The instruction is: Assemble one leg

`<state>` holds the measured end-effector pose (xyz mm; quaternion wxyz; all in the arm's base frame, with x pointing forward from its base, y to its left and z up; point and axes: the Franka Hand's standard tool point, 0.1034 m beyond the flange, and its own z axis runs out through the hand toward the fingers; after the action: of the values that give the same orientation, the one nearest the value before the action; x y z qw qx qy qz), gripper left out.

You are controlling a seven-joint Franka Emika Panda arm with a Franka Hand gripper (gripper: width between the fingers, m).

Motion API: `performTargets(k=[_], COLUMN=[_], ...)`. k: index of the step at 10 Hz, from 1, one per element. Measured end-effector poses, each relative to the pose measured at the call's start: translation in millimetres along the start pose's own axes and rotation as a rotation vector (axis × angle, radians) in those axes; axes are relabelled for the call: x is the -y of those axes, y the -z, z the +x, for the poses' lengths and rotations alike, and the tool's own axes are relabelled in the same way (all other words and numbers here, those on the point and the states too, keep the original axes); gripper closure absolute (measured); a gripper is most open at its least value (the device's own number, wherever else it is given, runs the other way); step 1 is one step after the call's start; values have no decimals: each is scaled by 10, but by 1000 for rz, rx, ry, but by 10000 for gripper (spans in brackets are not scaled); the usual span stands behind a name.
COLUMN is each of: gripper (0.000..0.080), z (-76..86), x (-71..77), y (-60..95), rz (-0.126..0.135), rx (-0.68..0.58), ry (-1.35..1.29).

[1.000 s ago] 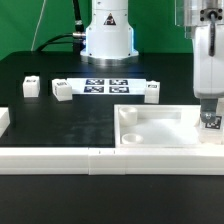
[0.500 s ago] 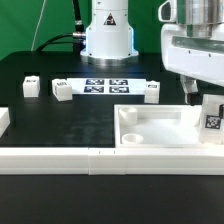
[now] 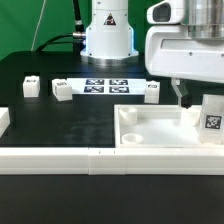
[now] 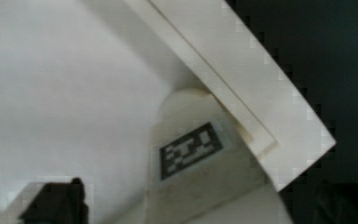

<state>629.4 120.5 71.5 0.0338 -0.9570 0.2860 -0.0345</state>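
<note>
A leg (image 3: 212, 114), a stubby white block with a marker tag facing front, stands upright in the corner of the large white square panel (image 3: 150, 133) at the exterior view's right. In the wrist view the leg (image 4: 194, 148) sits against the panel's raised rim (image 4: 247, 75). My gripper (image 3: 190, 93) hangs above and a little to the exterior view's left of the leg, open and holding nothing. Two dark fingertips show at the edge of the wrist view, clear of the leg.
Three more legs (image 3: 30, 87), (image 3: 62, 91), (image 3: 152, 91) stand on the black table around the marker board (image 3: 105, 85). A long white rail (image 3: 60, 160) runs along the front. The arm's base (image 3: 107, 35) is at the back.
The gripper was down at the leg in the panel's corner one second ago. It has let go, risen and shifted to the exterior view's left. The leg stays in the corner.
</note>
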Motion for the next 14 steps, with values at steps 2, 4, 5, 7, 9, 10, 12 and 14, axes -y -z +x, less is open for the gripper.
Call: performTargets(k=[2, 4, 5, 7, 9, 10, 12, 14], gripper=[150, 150, 162, 332, 508, 508, 508, 508], z=[6, 29, 30, 30, 31, 31, 30, 23], x=[0, -16, -17, -18, -19, -19, -18, -19], y=[14, 18, 18, 18, 18, 18, 18, 9], rz=[-31, -34, -34, -33, -34, -33, -33, -19], rx=[-3, -2, -2, -2, -2, -2, -3, -4], ry=[257, 379, 403, 397, 397, 394, 325, 96])
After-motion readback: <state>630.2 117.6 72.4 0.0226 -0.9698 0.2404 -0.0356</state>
